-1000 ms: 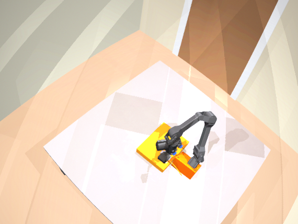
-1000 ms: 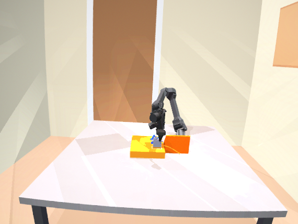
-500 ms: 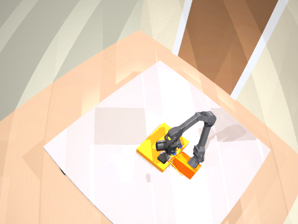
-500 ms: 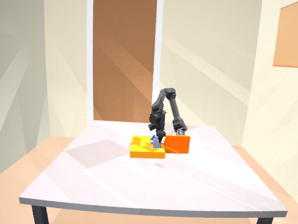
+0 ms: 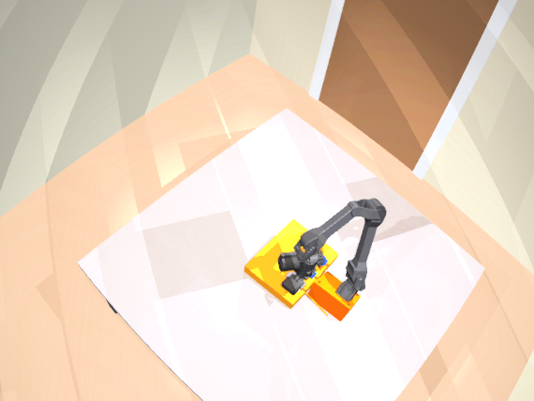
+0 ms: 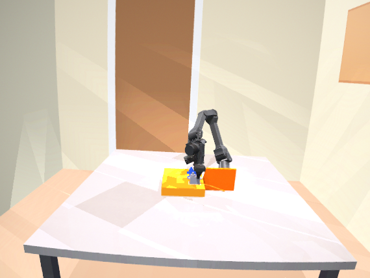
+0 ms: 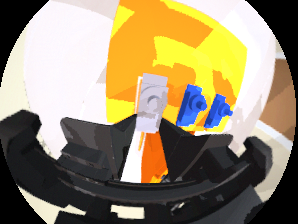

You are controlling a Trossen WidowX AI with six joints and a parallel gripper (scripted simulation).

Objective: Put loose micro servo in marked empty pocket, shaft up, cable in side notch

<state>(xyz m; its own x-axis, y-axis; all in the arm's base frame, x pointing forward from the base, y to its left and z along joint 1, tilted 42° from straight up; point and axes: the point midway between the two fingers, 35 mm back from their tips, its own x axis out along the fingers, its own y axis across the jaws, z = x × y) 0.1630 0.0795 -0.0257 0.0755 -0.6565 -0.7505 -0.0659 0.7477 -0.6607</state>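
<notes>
The loose grey micro servo point(image 6: 194, 179) point(image 7: 151, 102) is between the fingers of my gripper point(image 7: 148, 118), which is shut on it. Its round output shaft faces up toward the wrist camera. It is at the right front part of the yellow deck point(image 5: 267, 267) point(image 6: 172, 183) point(image 7: 145, 40), in line with two blue servos. A white outline shows in part along its left side in the wrist view; the pocket itself is hidden under the servo. How far down the servo sits cannot be told. A thin orange cable point(image 6: 215, 188) runs off the deck's right side; whether it lies in the notch is unclear.
Two blue servos, one nearer point(image 7: 191, 105) and one farther point(image 7: 218, 111), stand on the deck to the right of the grey servo in the wrist view. An orange box point(image 5: 330, 300) point(image 6: 220, 179) stands against the deck's right side, by the arm's base.
</notes>
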